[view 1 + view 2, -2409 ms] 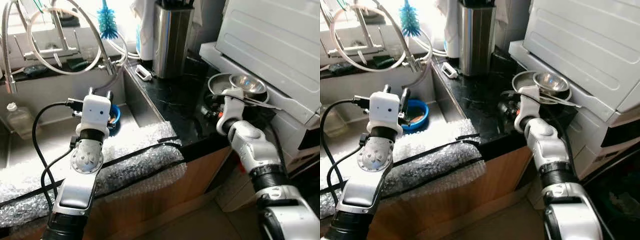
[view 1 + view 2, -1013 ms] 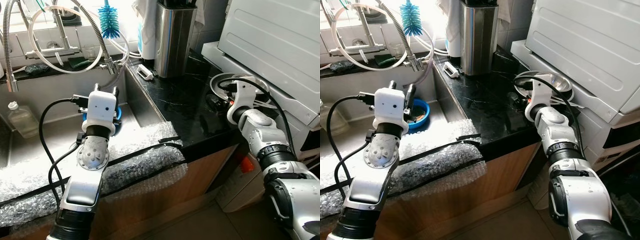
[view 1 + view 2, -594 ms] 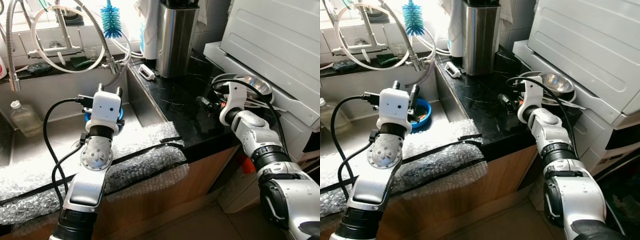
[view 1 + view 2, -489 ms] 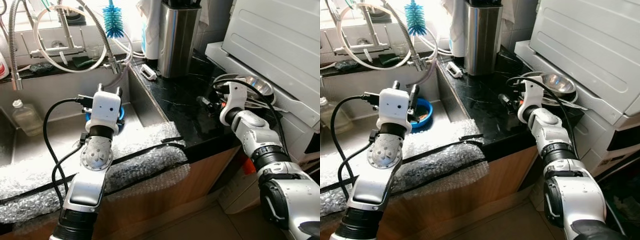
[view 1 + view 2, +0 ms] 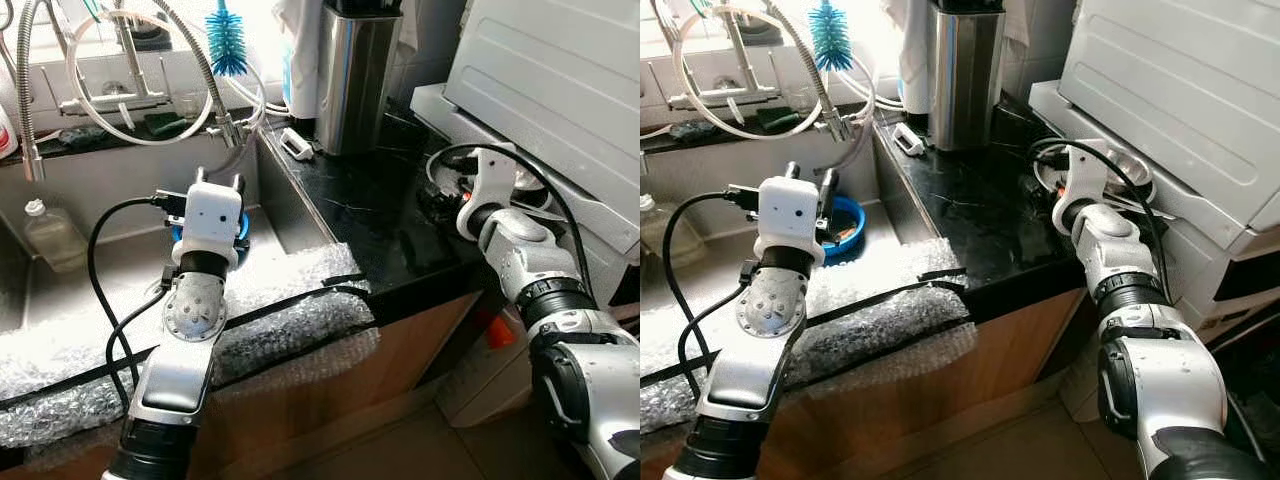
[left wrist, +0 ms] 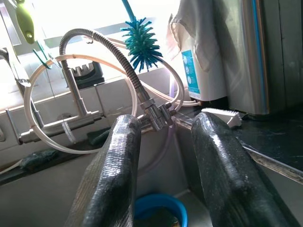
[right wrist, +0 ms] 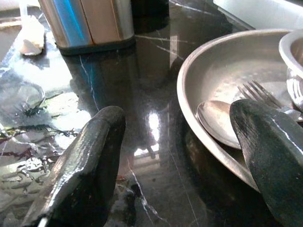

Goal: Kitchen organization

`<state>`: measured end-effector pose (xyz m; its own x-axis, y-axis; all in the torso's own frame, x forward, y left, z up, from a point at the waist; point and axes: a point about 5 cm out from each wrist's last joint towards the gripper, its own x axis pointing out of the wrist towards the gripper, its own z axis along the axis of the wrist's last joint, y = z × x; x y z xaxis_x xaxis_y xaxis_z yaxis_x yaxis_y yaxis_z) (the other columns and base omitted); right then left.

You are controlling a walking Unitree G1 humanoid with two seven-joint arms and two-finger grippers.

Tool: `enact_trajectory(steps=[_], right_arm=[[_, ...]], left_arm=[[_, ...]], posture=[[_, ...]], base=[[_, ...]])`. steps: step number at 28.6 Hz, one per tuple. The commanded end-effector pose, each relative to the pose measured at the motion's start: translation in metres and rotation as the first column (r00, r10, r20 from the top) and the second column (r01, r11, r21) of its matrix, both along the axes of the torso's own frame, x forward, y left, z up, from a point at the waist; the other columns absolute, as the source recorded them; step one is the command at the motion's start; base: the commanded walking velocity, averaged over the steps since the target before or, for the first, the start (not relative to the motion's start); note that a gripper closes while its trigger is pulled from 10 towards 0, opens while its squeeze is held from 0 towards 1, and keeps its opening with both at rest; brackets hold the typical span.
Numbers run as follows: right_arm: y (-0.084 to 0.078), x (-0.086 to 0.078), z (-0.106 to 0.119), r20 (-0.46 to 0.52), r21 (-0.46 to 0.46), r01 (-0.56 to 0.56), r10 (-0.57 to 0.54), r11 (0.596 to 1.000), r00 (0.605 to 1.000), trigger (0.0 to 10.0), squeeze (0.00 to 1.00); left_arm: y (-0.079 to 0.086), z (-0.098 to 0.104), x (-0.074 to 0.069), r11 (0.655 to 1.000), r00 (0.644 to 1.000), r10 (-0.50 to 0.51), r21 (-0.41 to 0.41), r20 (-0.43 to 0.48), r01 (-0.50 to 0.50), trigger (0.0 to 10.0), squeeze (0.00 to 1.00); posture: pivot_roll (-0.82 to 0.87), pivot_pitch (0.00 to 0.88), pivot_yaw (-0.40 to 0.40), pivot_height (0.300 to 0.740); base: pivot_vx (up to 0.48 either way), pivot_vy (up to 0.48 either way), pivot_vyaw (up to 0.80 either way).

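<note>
Right gripper hovering spread at the rim of the steel plate on the black countertop.

You are looking along fingers that are standing wide apart and gripping nothing: one is hanging over bare counter, the other is overlapping the plate's near edge. The spoon and fork are lying in the plate just ahead of that second finger, their long axes running roughly sideways across your view. Your right arm is clearly the nearer one; the left gripper, also spread and empty, is hanging over the sink, above the blue bowl, well apart from the plate. Judged from this, the next move is calling for a small shift toward the plate side.
</note>
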<state>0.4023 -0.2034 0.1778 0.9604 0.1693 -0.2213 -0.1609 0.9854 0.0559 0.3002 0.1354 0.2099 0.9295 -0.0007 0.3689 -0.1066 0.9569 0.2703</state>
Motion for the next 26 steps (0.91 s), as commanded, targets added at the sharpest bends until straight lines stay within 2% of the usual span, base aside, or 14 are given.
enact_trajectory(steps=[1, 17, 26], right_arm=[[-0.004, -0.001, -0.002, -0.020, -0.002, 0.016, -0.016, 1.000, 1.000, 10.0, 0.00], [0.000, -0.002, -0.010, -0.053, 0.004, -0.006, 0.006, 1.000, 0.999, 10.0, 0.00], [0.017, -0.002, -0.010, -0.039, 0.049, -0.078, 0.080, 0.996, 0.996, 10.0, 0.00]], left_arm=[[0.000, 0.003, 0.000, 1.000, 1.000, 0.003, 0.007, 0.005, -0.003, 10.0, 0.00], [-0.002, 0.002, 0.000, 1.000, 1.000, -0.005, 0.019, -0.003, 0.005, 10.0, 0.00], [-0.003, 0.002, 0.000, 1.000, 1.000, -0.012, 0.022, -0.005, 0.012, 10.0, 0.00]], posture=[[0.00, 0.000, -0.050, 0.740], [0.00, 0.000, -0.048, 0.740], [0.00, 0.000, -0.044, 0.740]], base=[[0.000, 0.000, 0.00], [0.000, 0.000, 0.00], [0.000, 0.000, 0.00]])
